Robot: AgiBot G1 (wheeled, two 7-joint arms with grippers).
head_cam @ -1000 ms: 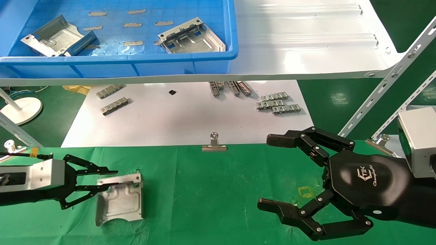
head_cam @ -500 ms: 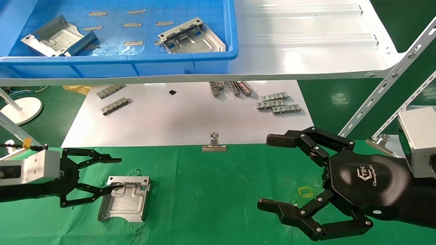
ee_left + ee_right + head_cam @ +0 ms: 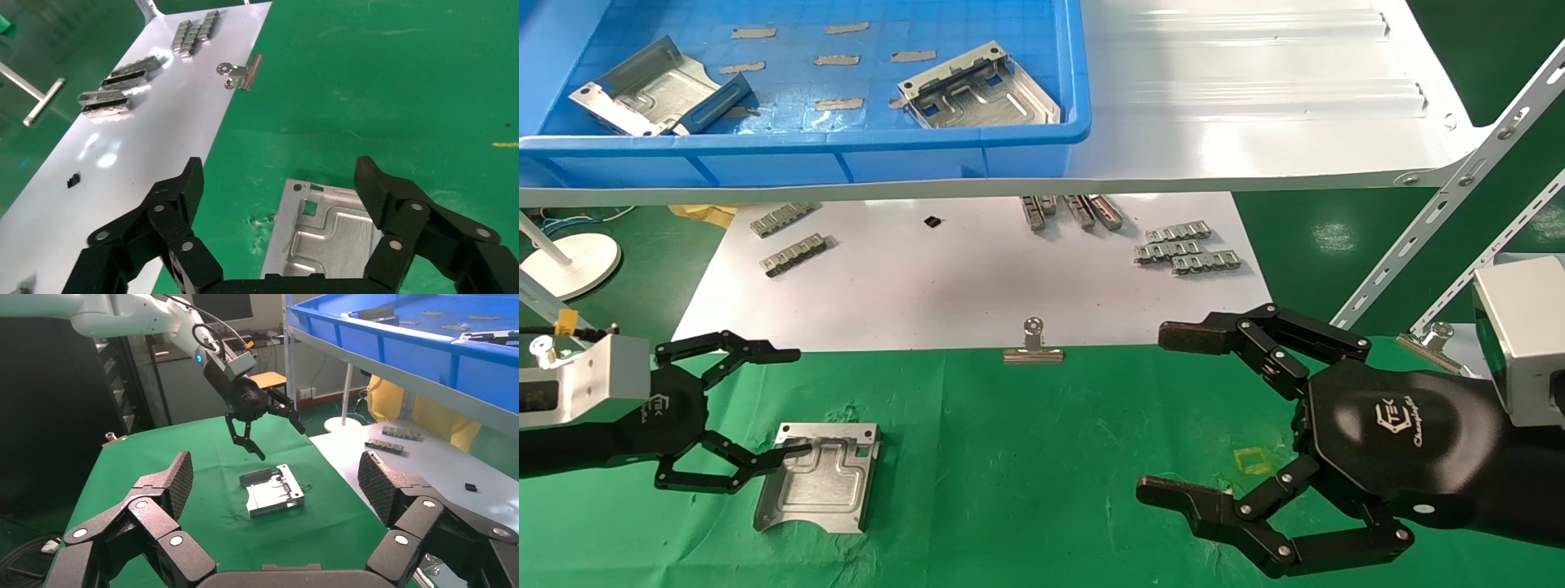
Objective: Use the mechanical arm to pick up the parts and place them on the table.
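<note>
One silver-grey stamped part (image 3: pixel 821 482) lies flat on the green cloth table (image 3: pixel 1042 457) at the front left. My left gripper (image 3: pixel 795 402) is open and empty just left of it, with one fingertip over its far-left corner. In the left wrist view the part (image 3: pixel 333 236) lies below and between the spread fingers of the left gripper (image 3: pixel 280 177). The right wrist view shows the left gripper (image 3: pixel 281 443) raised above the part (image 3: pixel 272 490). Two more parts (image 3: pixel 654 86) (image 3: pixel 977 86) lie in the blue bin. My right gripper (image 3: pixel 1156 412) is open and empty above the cloth at the right.
The blue bin (image 3: pixel 805 147) stands on a glossy white shelf (image 3: pixel 1254 98) at the back. A white sheet (image 3: pixel 944 286) under it carries grey link strips (image 3: pixel 1185 249). Binder clips (image 3: pixel 1032 347) (image 3: pixel 1430 341) hold the cloth edge. Slanted shelf struts (image 3: pixel 1442 196) stand at the right.
My left gripper let go of the part, which dropped from tilted to flat on the cloth. The fingers spread wider and the hand drew back and up. The right arm has not moved.
</note>
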